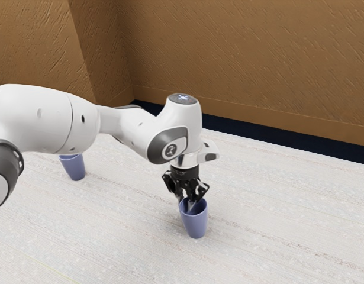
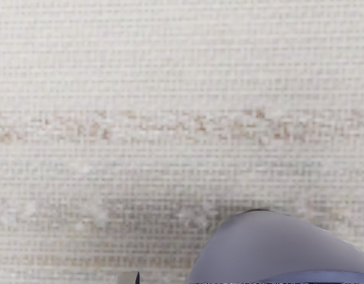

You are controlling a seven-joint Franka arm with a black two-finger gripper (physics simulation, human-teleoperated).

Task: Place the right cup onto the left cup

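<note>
Two tapered blue cups stand upright, the far cup [image 1: 75, 168] toward ten o'clock from the near cup [image 1: 196, 224]. One black two-finger gripper [image 1: 187, 202], fingers apart, reaches the near rim.

Two tapered blue-violet cups, narrower at the base, both mouth up. The nearer cup [image 1: 195, 225] is at six o'clock in the exterior view, its open mouth partly covered. From it, the farther cup [image 1: 74, 168] stands upright on the table, well apart toward ten o'clock, its rim partly hidden.
</note>
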